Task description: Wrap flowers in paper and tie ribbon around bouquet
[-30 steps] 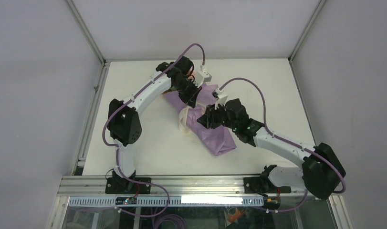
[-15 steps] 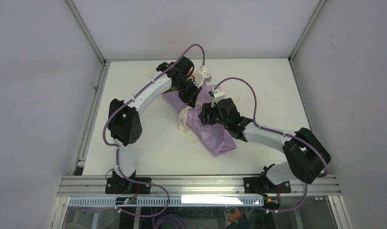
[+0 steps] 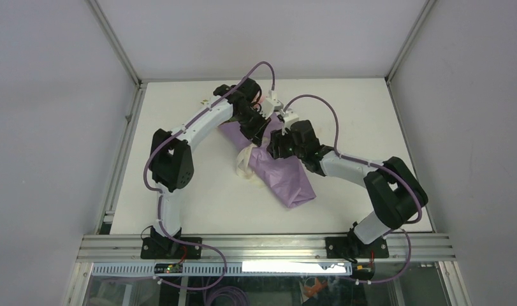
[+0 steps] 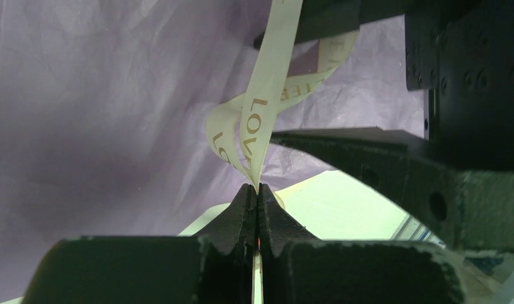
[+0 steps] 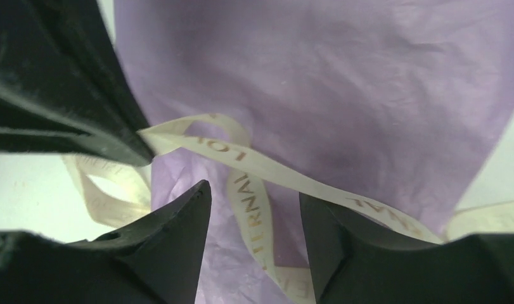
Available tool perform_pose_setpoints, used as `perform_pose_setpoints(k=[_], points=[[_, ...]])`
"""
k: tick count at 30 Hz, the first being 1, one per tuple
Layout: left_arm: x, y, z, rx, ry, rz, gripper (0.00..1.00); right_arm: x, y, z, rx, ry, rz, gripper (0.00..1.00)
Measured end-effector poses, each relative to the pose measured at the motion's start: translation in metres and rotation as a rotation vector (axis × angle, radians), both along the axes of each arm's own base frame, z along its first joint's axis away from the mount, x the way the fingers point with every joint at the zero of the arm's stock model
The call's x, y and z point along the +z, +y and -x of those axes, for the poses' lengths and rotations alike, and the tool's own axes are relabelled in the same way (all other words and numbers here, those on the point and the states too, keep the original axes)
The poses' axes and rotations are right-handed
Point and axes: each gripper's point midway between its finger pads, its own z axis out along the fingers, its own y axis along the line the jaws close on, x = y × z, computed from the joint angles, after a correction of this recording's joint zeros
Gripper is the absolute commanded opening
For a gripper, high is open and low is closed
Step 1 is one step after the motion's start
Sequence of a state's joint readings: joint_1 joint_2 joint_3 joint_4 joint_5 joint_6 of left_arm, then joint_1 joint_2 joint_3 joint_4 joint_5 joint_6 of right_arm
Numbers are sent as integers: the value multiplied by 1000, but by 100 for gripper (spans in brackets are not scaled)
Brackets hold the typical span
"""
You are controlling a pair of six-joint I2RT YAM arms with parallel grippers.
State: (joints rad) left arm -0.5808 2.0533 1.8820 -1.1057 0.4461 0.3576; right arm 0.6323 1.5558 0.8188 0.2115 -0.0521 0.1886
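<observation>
The bouquet [image 3: 287, 178] lies across the middle of the table as a cone of lilac-purple paper [image 4: 108, 114] [image 5: 368, 88]; the flowers are hidden under the arms. The cream ribbon [image 3: 244, 159] [image 4: 267, 95] [image 5: 286, 174], printed with gold letters, loops over the paper. My left gripper [image 3: 258, 130] [image 4: 258, 189] is shut on one strand of the ribbon and holds it up above the paper. My right gripper [image 3: 275, 144] [image 5: 254, 193] stands open right beside it. A ribbon strand runs between its fingers [image 5: 184, 221] without being pinched.
The two grippers almost touch over the wide part of the cone; the right one's black fingers [image 4: 393, 164] fill the right of the left wrist view. A slack ribbon loop [image 5: 108, 190] lies on the white table [image 3: 345, 115] left of the paper.
My right arm has come down beside the left gripper, and its jaws have opened wider. The left gripper shifted slightly and still holds the ribbon.
</observation>
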Motion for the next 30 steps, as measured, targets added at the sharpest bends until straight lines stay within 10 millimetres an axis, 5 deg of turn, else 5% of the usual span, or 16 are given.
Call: perform_pose_setpoints(k=[8,13,16,21,26,30], points=[[-3,-1,-7,13,-9,-13,0,-24,17,13,106,85,-12,54],[-2,5,-15,43,-19,-18,3,-34,24,-2,93,106,-8,14],[-2,5,-16,43,-23,-14,46,-35,25,-6,76,120,-18,0],[0,5,-16,19,-30,0,63,-35,22,-7,68,135,-32,0],[9,38,-15,-45,-65,-3,60,-36,18,-8,65,161,-46,0],[8,86,-2,-92,-115,-67,55,-38,11,-10,54,178,-49,0]])
